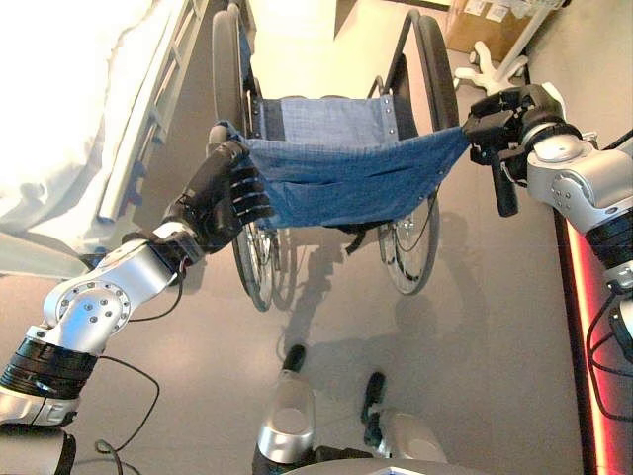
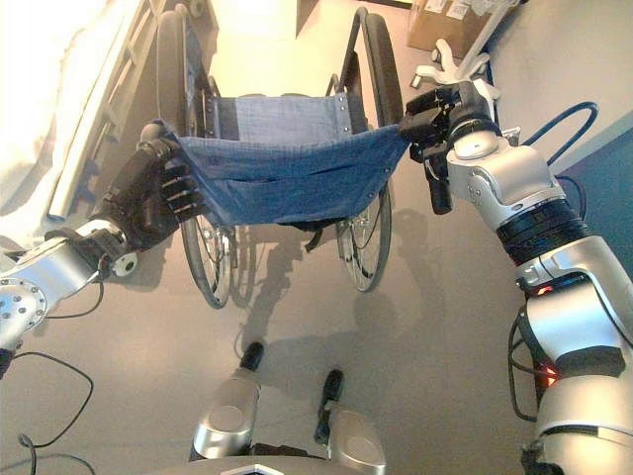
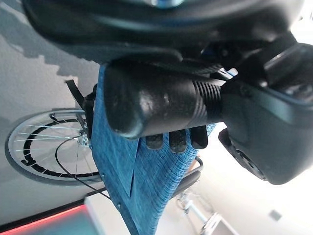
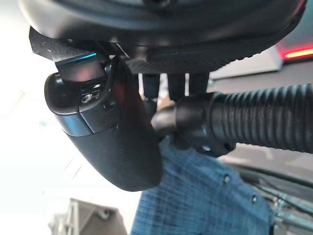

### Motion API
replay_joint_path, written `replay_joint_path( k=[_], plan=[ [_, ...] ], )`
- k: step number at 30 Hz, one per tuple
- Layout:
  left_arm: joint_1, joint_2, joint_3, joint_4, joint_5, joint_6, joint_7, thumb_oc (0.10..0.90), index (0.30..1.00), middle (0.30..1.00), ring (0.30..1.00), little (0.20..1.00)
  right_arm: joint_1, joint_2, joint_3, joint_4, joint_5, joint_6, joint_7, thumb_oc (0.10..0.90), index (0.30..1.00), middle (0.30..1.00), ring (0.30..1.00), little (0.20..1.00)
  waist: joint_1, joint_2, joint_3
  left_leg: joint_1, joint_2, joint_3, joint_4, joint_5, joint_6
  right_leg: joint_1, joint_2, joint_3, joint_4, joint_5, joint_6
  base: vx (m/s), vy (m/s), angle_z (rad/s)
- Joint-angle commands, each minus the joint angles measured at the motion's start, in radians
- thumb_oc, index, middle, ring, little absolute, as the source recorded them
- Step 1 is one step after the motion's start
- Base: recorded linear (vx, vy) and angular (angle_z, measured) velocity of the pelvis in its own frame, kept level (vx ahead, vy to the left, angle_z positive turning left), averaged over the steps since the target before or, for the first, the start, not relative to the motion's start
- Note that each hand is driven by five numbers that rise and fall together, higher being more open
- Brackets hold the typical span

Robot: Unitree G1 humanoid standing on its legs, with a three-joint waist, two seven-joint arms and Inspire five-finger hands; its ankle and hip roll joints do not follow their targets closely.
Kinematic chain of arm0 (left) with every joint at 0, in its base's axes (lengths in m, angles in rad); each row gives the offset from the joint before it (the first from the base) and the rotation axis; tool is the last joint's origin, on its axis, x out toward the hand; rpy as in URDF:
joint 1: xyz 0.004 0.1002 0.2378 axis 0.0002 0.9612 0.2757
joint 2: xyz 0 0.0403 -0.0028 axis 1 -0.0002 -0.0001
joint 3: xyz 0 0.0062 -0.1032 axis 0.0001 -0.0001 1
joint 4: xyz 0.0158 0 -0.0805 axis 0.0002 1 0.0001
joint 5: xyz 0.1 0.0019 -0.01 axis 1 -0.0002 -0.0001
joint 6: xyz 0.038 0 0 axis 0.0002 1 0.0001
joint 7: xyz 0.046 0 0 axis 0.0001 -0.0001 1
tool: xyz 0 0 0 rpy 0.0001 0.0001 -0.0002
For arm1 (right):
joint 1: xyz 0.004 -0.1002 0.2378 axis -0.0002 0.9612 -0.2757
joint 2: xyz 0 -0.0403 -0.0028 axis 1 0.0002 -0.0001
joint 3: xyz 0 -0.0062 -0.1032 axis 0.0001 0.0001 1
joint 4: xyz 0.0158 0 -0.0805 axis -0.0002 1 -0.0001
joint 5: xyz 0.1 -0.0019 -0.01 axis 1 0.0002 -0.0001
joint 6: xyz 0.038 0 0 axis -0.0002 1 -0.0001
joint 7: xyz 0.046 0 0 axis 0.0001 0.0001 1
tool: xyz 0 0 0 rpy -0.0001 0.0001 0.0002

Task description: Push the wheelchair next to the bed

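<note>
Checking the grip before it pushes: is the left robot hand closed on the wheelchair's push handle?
Yes, in the left wrist view the left robot hand has its fingers curled round the wheelchair's black handle.

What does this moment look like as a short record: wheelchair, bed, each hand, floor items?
wheelchair: blue fabric back, large spoked wheels, standing on the grey floor ahead of the robot
bed: white bedding and side rail, on the robot's left, beside the wheelchair's left wheel
left hand: fingers curled round the left push handle at the edge of the blue fabric
right hand: closed on the ribbed black right push handle
other: white wheeled base and a cardboard box past the wheelchair on the right
task state: both handles held
</note>
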Motion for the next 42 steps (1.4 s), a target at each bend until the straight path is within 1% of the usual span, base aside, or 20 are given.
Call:
replay_joint_path(
  k=[1, 2, 5, 8, 9, 13, 15, 17, 20, 21, 22, 26, 27, 28, 30, 31, 32, 34, 36, 42],
  plan=[
    [-0.005, -0.147, -0.021, -0.286, -0.047, -0.100, -0.029, 0.400, 0.300, 0.300, 0.300, 0.300, -0.171, 0.067, 0.083, -0.223, 0.048, -0.128, 0.024, 0.400, 0.300, 0.300, 0.300, 0.300, -0.036, -0.084, -0.128, -0.148, 0.008, 0.066, 0.480, 0.136, 0.055, 0.000, -0.016, -0.037, -0.045, 0.121, -0.060, 0.16, -0.277, 0.29],
    [0.012, -0.167, -0.020, -0.294, -0.031, -0.099, -0.025, 0.400, 0.300, 0.300, 0.300, 0.300, -0.151, 0.075, 0.073, -0.237, 0.041, -0.121, 0.015, 0.400, 0.300, 0.300, 0.300, 0.300, -0.033, -0.084, -0.118, -0.183, -0.014, 0.084, 0.529, 0.128, 0.067, 0.013, 0.001, -0.046, -0.034, 0.111, -0.075, 0.20, -0.203, 0.06],
    [0.036, -0.193, -0.007, -0.300, -0.007, -0.101, -0.007, 0.400, 0.300, 0.300, 0.300, 0.300, -0.101, 0.096, 0.045, -0.276, -0.005, -0.097, 0.018, 0.400, 0.300, 0.300, 0.300, 0.300, -0.018, -0.069, -0.111, -0.182, -0.098, 0.131, 0.408, 0.114, 0.084, 0.057, 0.041, -0.033, -0.040, 0.093, -0.074, 0.25, -0.106, 0.11],
    [0.023, -0.198, -0.008, -0.299, -0.015, -0.097, 0.004, 0.400, 0.300, 0.300, 0.300, 0.300, -0.082, 0.107, 0.036, -0.265, -0.027, -0.099, 0.017, 0.400, 0.300, 0.300, 0.300, 0.300, 0.003, -0.035, -0.121, -0.186, -0.115, 0.265, 0.155, 0.199, 0.059, 0.122, 0.101, -0.062, -0.065, 0.048, -0.090, 0.36, -0.072, 0.54],
    [0.022, -0.206, -0.013, -0.296, -0.008, -0.091, 0.001, 0.400, 0.300, 0.300, 0.300, 0.300, -0.073, 0.110, 0.034, -0.246, -0.030, -0.109, 0.017, 0.400, 0.300, 0.300, 0.300, 0.300, 0.026, -0.014, -0.136, -0.207, -0.139, 0.298, 0.008, 0.265, 0.042, 0.157, 0.139, -0.076, -0.083, 0.033, -0.093, 0.52, -0.061, 0.28],
    [0.049, -0.223, -0.008, -0.296, 0.013, -0.066, -0.026, 0.400, 0.300, 0.300, 0.300, 0.300, -0.047, 0.116, 0.030, -0.199, -0.041, -0.132, 0.033, 0.400, 0.300, 0.300, 0.300, 0.300, 0.065, 0.005, -0.164, -0.204, -0.171, 0.326, -0.199, 0.366, 0.026, 0.223, 0.197, -0.093, -0.091, -0.009, -0.099, 0.46, -0.054, -0.14],
    [0.064, -0.237, -0.005, -0.302, 0.016, -0.042, -0.030, 0.400, 0.300, 0.300, 0.300, 0.300, -0.031, 0.123, 0.023, -0.183, -0.042, -0.127, 0.042, 0.400, 0.300, 0.300, 0.300, 0.300, 0.081, 0.007, -0.186, -0.198, -0.183, 0.329, -0.244, 0.378, 0.026, 0.246, 0.223, -0.098, -0.067, -0.050, -0.108, 0.59, -0.045, -0.27],
    [0.069, -0.240, 0.000, -0.303, 0.024, -0.020, -0.035, 0.400, 0.300, 0.300, 0.300, 0.300, -0.022, 0.135, 0.020, -0.168, -0.034, -0.121, 0.036, 0.400, 0.300, 0.300, 0.300, 0.300, 0.083, -0.011, -0.206, -0.168, -0.201, 0.337, -0.227, 0.307, 0.061, 0.251, 0.224, -0.104, -0.025, -0.093, -0.112, 0.64, -0.045, -0.05],
    [0.061, -0.231, 0.001, -0.299, 0.010, 0.001, -0.033, 0.400, 0.300, 0.300, 0.300, 0.300, -0.020, 0.145, 0.009, -0.143, -0.017, -0.117, 0.030, 0.400, 0.300, 0.300, 0.300, 0.300, 0.096, -0.036, -0.229, -0.147, -0.213, 0.343, -0.171, 0.187, 0.123, 0.253, 0.205, -0.131, 0.058, -0.144, -0.107, 0.44, -0.023, 0.01],
    [0.059, -0.230, 0.007, -0.293, 0.000, 0.014, -0.028, 0.400, 0.300, 0.300, 0.300, 0.300, -0.022, 0.141, 0.006, -0.128, -0.017, -0.116, 0.042, 0.400, 0.300, 0.300, 0.300, 0.300, 0.105, -0.052, -0.236, -0.146, -0.219, 0.352, -0.131, 0.147, 0.151, 0.251, 0.183, -0.165, 0.116, -0.122, -0.088, 0.47, 0.009, -0.26],
    [0.059, -0.226, 0.015, -0.291, 0.001, 0.021, -0.030, 0.400, 0.300, 0.300, 0.300, 0.300, -0.019, 0.139, 0.004, -0.129, -0.019, -0.116, 0.045, 0.400, 0.300, 0.300, 0.300, 0.300, 0.108, -0.060, -0.237, -0.140, -0.224, 0.356, -0.127, 0.134, 0.166, 0.249, 0.176, -0.168, 0.152, -0.091, -0.067, 0.43, 0.036, -0.14],
    [0.061, -0.154, 0.067, -0.294, 0.016, 0.036, -0.061, 0.400, 0.300, 0.300, 0.300, 0.300, -0.017, 0.116, -0.009, -0.151, 0.013, -0.135, 0.035, 0.400, 0.300, 0.300, 0.300, 0.300, 0.117, -0.077, -0.252, -0.069, -0.234, 0.346, -0.178, 0.122, 0.197, 0.179, 0.142, -0.169, 0.441, 0.172, 0.100, 0.33, 0.043, 0.00],
    [0.058, -0.141, 0.073, -0.293, 0.008, 0.034, -0.057, 0.400, 0.300, 0.300, 0.300, 0.300, -0.020, 0.112, -0.011, -0.154, 0.021, -0.138, 0.035, 0.400, 0.300, 0.300, 0.300, 0.300, 0.114, -0.075, -0.252, -0.063, -0.229, 0.343, -0.175, 0.120, 0.193, 0.160, 0.121, -0.170, 0.459, 0.178, 0.107, 0.23, 0.004, -0.04],
    [0.056, -0.132, 0.078, -0.291, 0.003, 0.034, -0.055, 0.400, 0.300, 0.300, 0.300, 0.300, -0.022, 0.109, -0.012, -0.157, 0.030, -0.140, 0.037, 0.400, 0.300, 0.300, 0.300, 0.300, 0.112, -0.072, -0.252, -0.059, -0.225, 0.341, -0.172, 0.117, 0.191, 0.148, 0.107, -0.171, 0.467, 0.180, 0.110, 0.27, -0.019, -0.14],
    [0.048, -0.105, 0.084, -0.275, -0.013, 0.024, -0.045, 0.400, 0.300, 0.300, 0.300, 0.300, -0.018, 0.100, -0.019, -0.161, 0.019, -0.128, 0.065, 0.400, 0.300, 0.300, 0.300, 0.300, 0.100, -0.053, -0.251, -0.068, -0.208, 0.334, -0.127, 0.112, 0.164, 0.138, 0.044, -0.199, 0.368, 0.072, 0.059, 0.27, -0.054, -0.26],
    [0.039, -0.084, 0.084, -0.269, -0.026, 0.008, -0.022, 0.400, 0.300, 0.300, 0.300, 0.300, -0.012, 0.093, -0.008, -0.173, 0.010, -0.122, 0.079, 0.400, 0.300, 0.300, 0.300, 0.300, 0.089, -0.039, -0.249, -0.082, -0.200, 0.324, -0.101, 0.120, 0.135, 0.148, 0.030, -0.207, 0.216, -0.018, 0.010, 0.20, -0.113, -0.20],
    [0.032, -0.075, 0.081, -0.264, -0.029, -0.009, -0.009, 0.400, 0.300, 0.300, 0.300, 0.300, -0.009, 0.084, -0.003, -0.178, 0.010, -0.131, 0.084, 0.400, 0.300, 0.300, 0.300, 0.300, 0.080, -0.033, -0.243, -0.091, -0.198, 0.304, -0.080, 0.131, 0.112, 0.157, 0.024, -0.205, 0.091, -0.042, -0.012, 0.19, -0.129, -0.04],
    [0.020, -0.067, 0.071, -0.256, -0.027, -0.037, 0.004, 0.400, 0.300, 0.300, 0.300, 0.300, -0.012, 0.074, 0.003, -0.180, 0.014, -0.145, 0.088, 0.400, 0.300, 0.300, 0.300, 0.300, 0.068, -0.023, -0.235, -0.097, -0.196, 0.280, -0.060, 0.140, 0.096, 0.152, 0.003, -0.196, 0.006, -0.024, -0.016, 0.00, -0.081, 0.24],
    [-0.107, -0.040, 0.012, -0.182, -0.041, -0.113, 0.013, 0.400, 0.300, 0.300, 0.300, 0.300, -0.053, 0.060, 0.010, -0.185, 0.007, -0.158, 0.088, 0.400, 0.300, 0.300, 0.300, 0.300, 0.019, 0.011, -0.192, -0.105, -0.183, 0.229, -0.050, 0.118, 0.082, 0.079, -0.064, -0.144, -0.083, 0.075, 0.008, -0.17, -0.105, 0.57],
    [-0.242, -0.058, -0.044, -0.119, -0.060, -0.111, 0.058, 0.400, 0.300, 0.300, 0.300, 0.300, -0.053, 0.044, 0.005, -0.177, 0.007, -0.142, 0.113, 0.400, 0.300, 0.300, 0.300, 0.300, -0.018, 0.002, -0.198, -0.058, -0.170, 0.182, -0.092, 0.098, 0.065, 0.076, -0.065, -0.131, -0.151, 0.121, 0.020, 0.05, -0.154, 0.48]
  ],
)
